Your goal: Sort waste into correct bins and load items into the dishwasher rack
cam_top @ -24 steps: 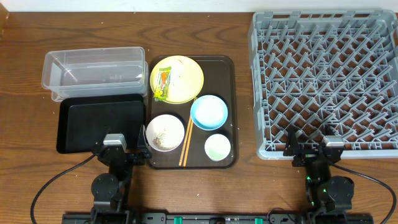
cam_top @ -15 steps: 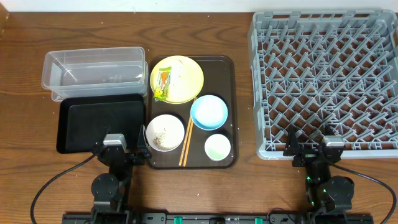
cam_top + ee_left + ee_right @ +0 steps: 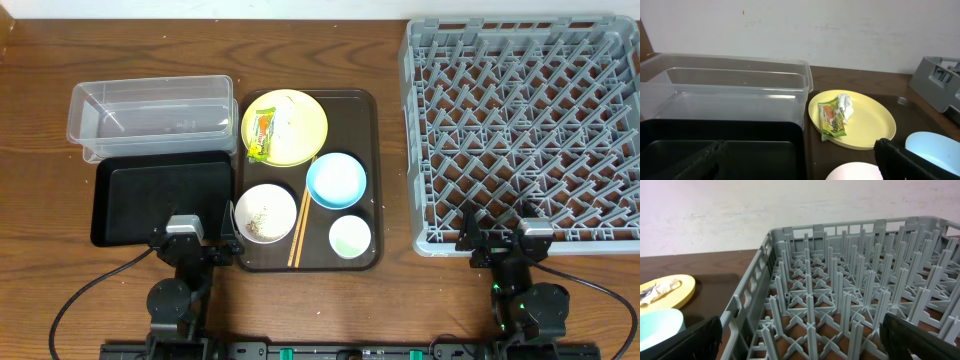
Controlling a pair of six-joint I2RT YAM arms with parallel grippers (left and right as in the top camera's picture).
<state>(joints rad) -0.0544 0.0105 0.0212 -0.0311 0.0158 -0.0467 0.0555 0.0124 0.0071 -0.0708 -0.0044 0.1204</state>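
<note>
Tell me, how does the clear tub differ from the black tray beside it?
The clear tub is see-through with tall walls; the black tray is opaque and shallow. The tub sits behind, the tray in front, nearer the camera's bottom edge. Both are rectangular, similar in footprint, and appear to hold nothing.

We see a brown wooden table (image 3: pixel 392 150) with the grain running left to right, and 4 things lie directly on it. At the far left sits a clear tub (image 3: pixel 150 110). A black tray (image 3: pixel 160 200) lies just on the near side of it, edge to edge. Just right of both is a brown tray (image 3: pixel 350 115), close against the black tray. Across a strip of bare wood, the grey rack (image 3: pixel 520 130) fills the far right, reaching the right edge of the overhead view.
</note>
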